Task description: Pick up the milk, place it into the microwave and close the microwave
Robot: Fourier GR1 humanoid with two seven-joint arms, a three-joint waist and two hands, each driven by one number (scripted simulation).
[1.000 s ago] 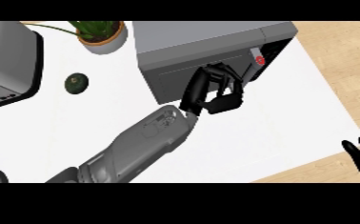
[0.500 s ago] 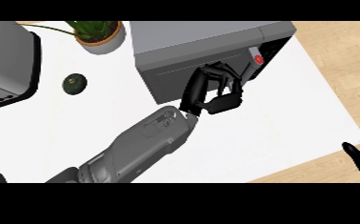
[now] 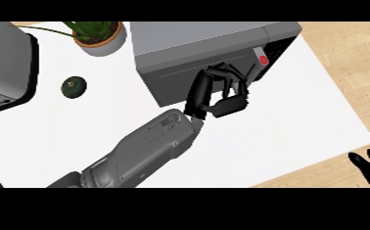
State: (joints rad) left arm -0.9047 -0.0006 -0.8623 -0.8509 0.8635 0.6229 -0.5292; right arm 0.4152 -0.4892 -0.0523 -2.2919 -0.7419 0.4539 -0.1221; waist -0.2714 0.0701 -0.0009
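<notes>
Head view: the left hand (image 3: 220,94), fingers curled with nothing visibly held, sits against the microwave (image 3: 209,53) front on the white bench (image 3: 274,126). The milk is not visible, presumably inside. The door looks nearly shut; closing remains. Since earlier, the hand has pressed slightly closer. The right hand (image 3: 360,161) rests at the lower right edge.
</notes>
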